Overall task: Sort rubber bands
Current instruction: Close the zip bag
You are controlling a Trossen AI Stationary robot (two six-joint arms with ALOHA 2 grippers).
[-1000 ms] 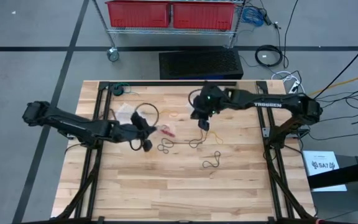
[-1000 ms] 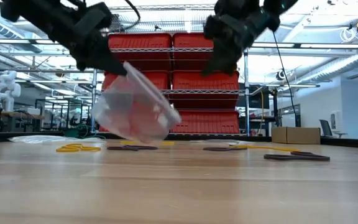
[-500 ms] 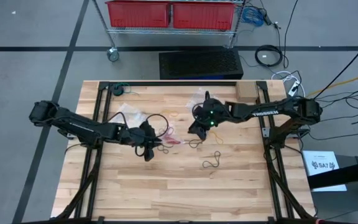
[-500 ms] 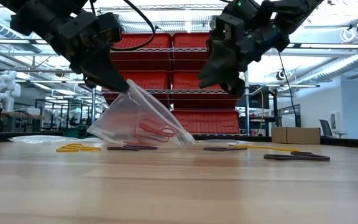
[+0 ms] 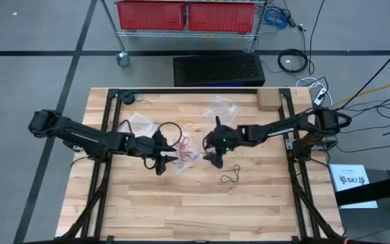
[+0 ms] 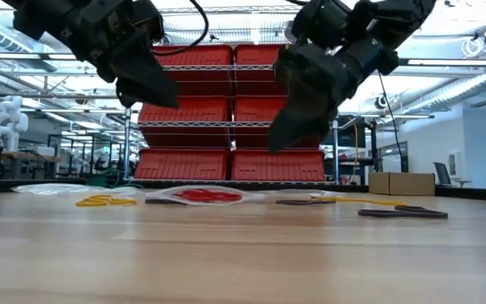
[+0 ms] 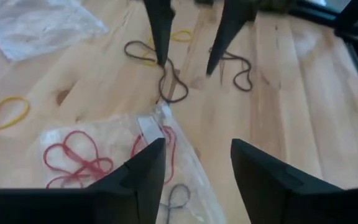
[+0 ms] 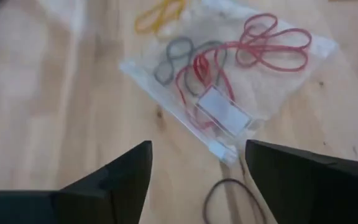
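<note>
In the high view the left gripper [image 5: 168, 160] and right gripper [image 5: 213, 158] hover, fingers apart and empty, either side of a clear bag [image 5: 187, 154] lying mid-table; its contents blur here. The low view shows red rubber bands [image 6: 209, 196] bagged flat, with yellow bands [image 6: 105, 201] and black bands [image 6: 402, 213] loose on the wood, so sorting looks partly done. The wrist views confirm red loops plus one grey band [image 8: 173, 55] inside the bag, and a loose black band [image 7: 171, 86] nearby; how many remain I cannot tell.

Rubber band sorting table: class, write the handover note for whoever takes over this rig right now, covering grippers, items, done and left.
Left gripper: open, empty, hanging well above the clear plastic bag.
Right gripper: open, empty, hanging over the bag's other side.
The bag lies flat mid-table, with thin red rubber bands in or on it; a greyish loop shows beside them.
Done: red bands gathered at that bag.
Left: black rubber bands lie loose on the wooden table, as do the yellowish tan bands. Two more clear bags lie on the far half of the table.
</note>
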